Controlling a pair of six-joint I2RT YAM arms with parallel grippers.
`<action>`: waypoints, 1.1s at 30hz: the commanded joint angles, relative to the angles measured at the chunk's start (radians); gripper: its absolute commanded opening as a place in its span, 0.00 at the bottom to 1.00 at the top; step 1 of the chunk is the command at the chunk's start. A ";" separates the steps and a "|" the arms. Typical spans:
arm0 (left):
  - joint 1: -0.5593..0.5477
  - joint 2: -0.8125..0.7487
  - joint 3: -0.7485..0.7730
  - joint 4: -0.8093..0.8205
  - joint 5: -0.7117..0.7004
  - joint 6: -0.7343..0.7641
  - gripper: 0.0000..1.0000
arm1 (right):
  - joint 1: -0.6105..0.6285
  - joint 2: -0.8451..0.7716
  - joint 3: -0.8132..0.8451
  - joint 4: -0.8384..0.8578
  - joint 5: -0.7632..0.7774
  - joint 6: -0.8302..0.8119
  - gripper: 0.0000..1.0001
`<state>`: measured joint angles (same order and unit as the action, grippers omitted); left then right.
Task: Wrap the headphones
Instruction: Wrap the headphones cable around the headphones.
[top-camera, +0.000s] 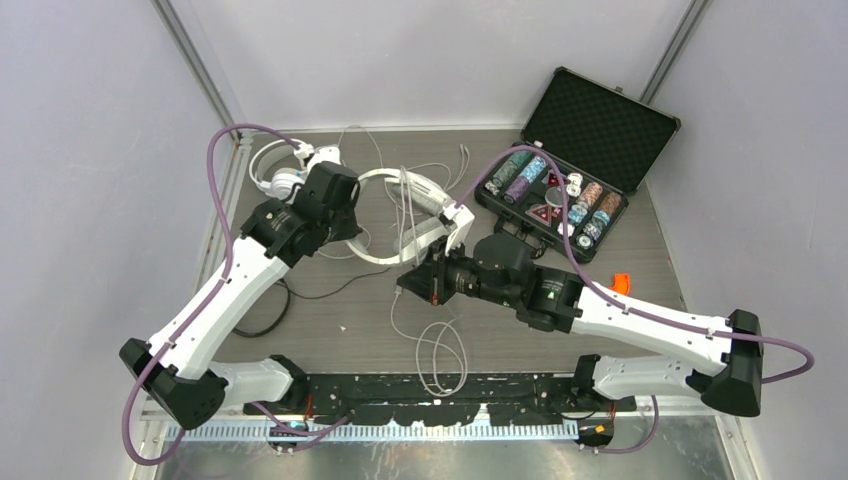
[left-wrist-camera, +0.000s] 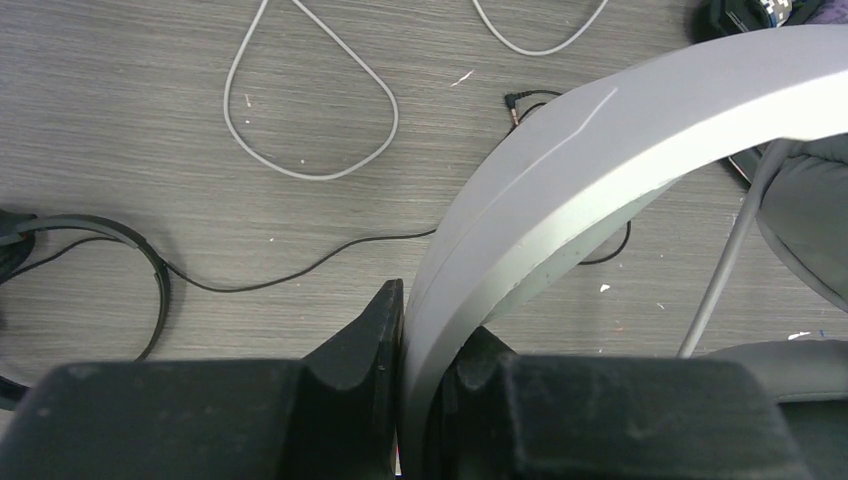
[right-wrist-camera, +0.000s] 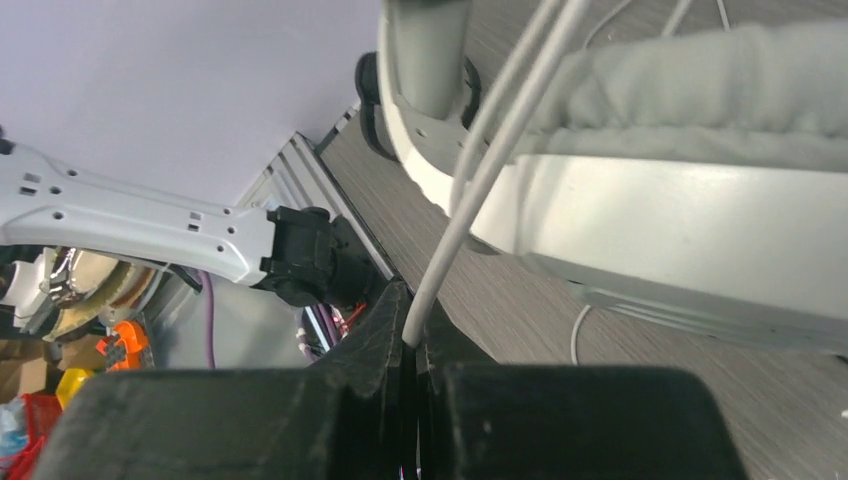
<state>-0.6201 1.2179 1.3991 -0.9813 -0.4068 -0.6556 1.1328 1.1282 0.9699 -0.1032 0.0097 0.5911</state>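
The left claw (left-wrist-camera: 420, 330) is closed down to a narrow gap. Its two black fingers pinch the broad headband (left-wrist-camera: 560, 190) of a large white headset (top-camera: 420, 192), which is held up off the table (top-camera: 330, 310) at mid-rear. The right claw (right-wrist-camera: 412, 350) is all but shut on a thin white cable (right-wrist-camera: 470, 190), which rises out of the slit between the fingers and passes the white ear cup (right-wrist-camera: 680, 240) close above them. Plain walls close the table in at the back and on both sides. The open poker chip case (top-camera: 600, 125) fills the right rear corner, and a second white headset (top-camera: 285, 170) lies in the left rear corner just behind the left wrist. The black headset (left-wrist-camera: 160, 285) lies near the left edge. The barest stretch of table is front centre between the two arms, though loose white cable loops (top-camera: 440, 350) lie across it. The top view gives this layout, but the wrists hide both grips there; only the wrist cameras show the fingers clamped. The left wrist view alone shows the black cable (left-wrist-camera: 300, 268) trailing from the black headset toward a small angled plug (left-wrist-camera: 513, 100) beside the headband.
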 joint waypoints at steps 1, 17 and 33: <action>0.008 -0.040 0.046 0.136 -0.016 -0.101 0.00 | 0.040 -0.031 0.003 0.098 0.004 -0.072 0.00; 0.007 -0.025 0.041 0.154 -0.040 -0.133 0.00 | 0.113 0.064 0.082 0.134 0.034 -0.103 0.00; 0.038 -0.024 0.062 0.121 0.042 -0.220 0.00 | 0.147 0.039 0.007 0.123 0.108 -0.208 0.04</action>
<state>-0.6094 1.2205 1.3991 -0.9867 -0.3553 -0.7357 1.2423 1.2396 1.0462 0.0013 0.0982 0.4477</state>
